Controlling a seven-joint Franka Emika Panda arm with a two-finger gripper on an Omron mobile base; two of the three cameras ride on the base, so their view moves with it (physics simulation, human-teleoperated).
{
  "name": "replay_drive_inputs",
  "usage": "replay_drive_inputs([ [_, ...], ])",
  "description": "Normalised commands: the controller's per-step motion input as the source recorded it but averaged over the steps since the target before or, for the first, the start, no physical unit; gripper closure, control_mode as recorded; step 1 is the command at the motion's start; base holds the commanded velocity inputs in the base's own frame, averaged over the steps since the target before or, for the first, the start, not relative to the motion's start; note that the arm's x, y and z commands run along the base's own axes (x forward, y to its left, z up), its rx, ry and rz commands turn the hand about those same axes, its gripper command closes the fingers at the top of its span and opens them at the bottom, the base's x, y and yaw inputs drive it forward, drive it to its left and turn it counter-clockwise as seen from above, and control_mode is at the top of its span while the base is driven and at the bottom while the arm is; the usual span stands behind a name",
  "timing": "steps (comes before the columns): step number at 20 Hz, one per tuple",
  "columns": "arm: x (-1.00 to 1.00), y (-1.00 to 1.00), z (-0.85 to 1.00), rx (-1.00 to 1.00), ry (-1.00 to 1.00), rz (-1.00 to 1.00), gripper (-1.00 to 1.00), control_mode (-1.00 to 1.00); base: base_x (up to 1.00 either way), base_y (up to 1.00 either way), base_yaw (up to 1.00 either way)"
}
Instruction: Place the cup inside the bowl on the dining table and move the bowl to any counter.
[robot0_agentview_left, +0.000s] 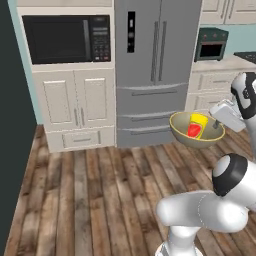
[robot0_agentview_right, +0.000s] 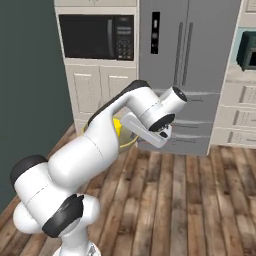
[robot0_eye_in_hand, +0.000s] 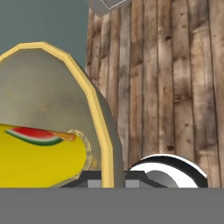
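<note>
While held up in the air over the brown wood-plank floor (robot0_agentview_left: 100, 190), riding clamped at its rim by the narrowed two-finger gripper (robot0_agentview_left: 218, 124): wide olive-tan bowl (robot0_agentview_left: 184, 136). Sitting inside it, just past the jaws: small yellow cup (robot0_agentview_left: 197, 125) with a red patch. Beyond the jaws, grey steel fridge (robot0_agentview_left: 155, 65).

floor: wood planks (robot0_agentview_left: 90, 200) | steel fridge (robot0_agentview_left: 150, 60) | microwave (robot0_agentview_left: 65, 37) over cream cabinets (robot0_agentview_left: 75, 100) | teal wall (robot0_agentview_left: 27, 75)

- One bowl (robot0_agentview_left: 197, 131), centre right of the frame.
- One cup (robot0_agentview_left: 196, 125) inside it.
- One microwave (robot0_agentview_left: 66, 38), upper left.
- One fridge (robot0_agentview_left: 155, 70).
- Possibly one toaster oven (robot0_agentview_left: 211, 45), upper right.
</note>
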Motion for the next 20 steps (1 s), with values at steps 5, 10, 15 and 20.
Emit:
replay_drive_inputs([
  [5,0.0,0.0,0.0,0.0,0.0,0.0,1.0,1.0,0.8,0.04,0.0],
  [10,0.0,0.0,0.0,0.0,0.0,0.0,1.0,1.0,0.75,0.01,0.0],
  [15,0.0,0.0,0.0,0.0,0.0,0.0,1.0,1.0,0.57,-0.07,0.0],
  [20,0.0,0.0,0.0,0.0,0.0,0.0,1.0,1.0,0.19,-0.33,0.0],
])
